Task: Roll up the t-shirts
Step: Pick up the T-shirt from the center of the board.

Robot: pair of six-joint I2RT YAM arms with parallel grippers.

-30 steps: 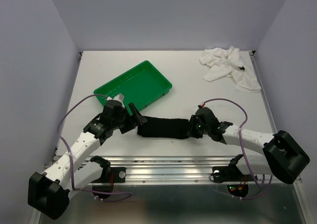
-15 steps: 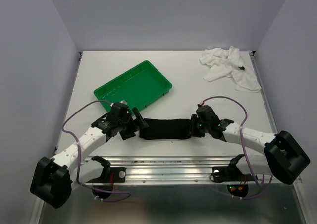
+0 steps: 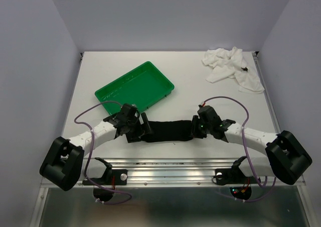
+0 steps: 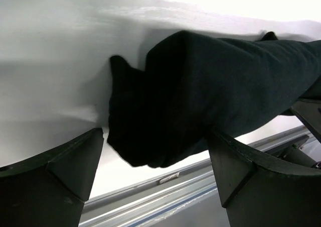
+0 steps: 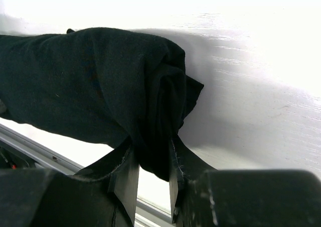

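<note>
The black t-shirt [image 3: 168, 130] lies as a long roll near the table's front edge, between the two arms. My left gripper [image 3: 143, 128] stands wide open around the roll's left end [image 4: 165, 106]; its fingers [image 4: 60, 172] flank the cloth without pinching it. My right gripper [image 3: 194, 129] is shut on the roll's right end [image 5: 100, 81], and folded cloth bulges out between its fingertips [image 5: 128, 169]. The white t-shirt [image 3: 233, 69] lies crumpled at the back right corner, far from both grippers.
A green tray [image 3: 135, 86] sits tilted at the back left, just behind the left arm. A metal rail [image 3: 170, 169] runs along the table's front edge. Walls close in the table on three sides.
The left arm has swung right and its open jaws have come around the left end of the black roll. The right gripper has kept its grip and place.
</note>
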